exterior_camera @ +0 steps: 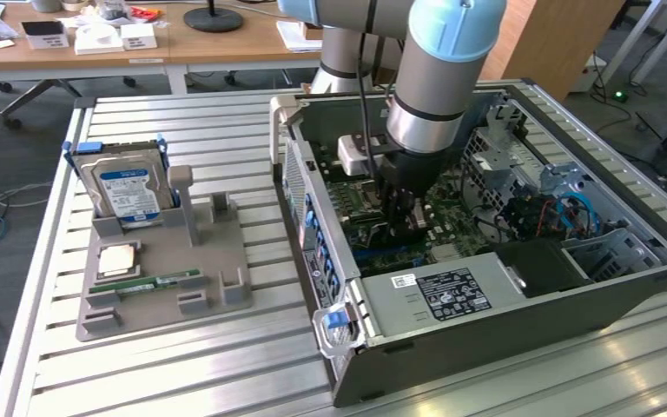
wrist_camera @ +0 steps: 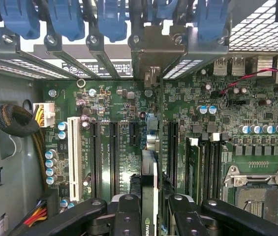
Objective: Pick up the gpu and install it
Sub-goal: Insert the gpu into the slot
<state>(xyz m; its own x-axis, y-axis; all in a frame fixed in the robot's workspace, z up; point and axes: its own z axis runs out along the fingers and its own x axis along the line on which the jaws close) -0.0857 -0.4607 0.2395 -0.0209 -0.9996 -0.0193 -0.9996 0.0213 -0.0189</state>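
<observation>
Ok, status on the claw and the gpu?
Claw shut on gpu. Card edge-on above motherboard slots, inside case. Nothing blocking.

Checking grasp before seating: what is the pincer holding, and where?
The pincer holds the gpu edge-on by its top edge, over the motherboard.

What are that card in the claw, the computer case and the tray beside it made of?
The gpu: a dark circuit board, matte, seen edge-on between the claw fingers. The computer case: apparently sheet metal, dull grey, with perforated panels. The tray: probably plastic, flat grey with moulded slots.
</observation>
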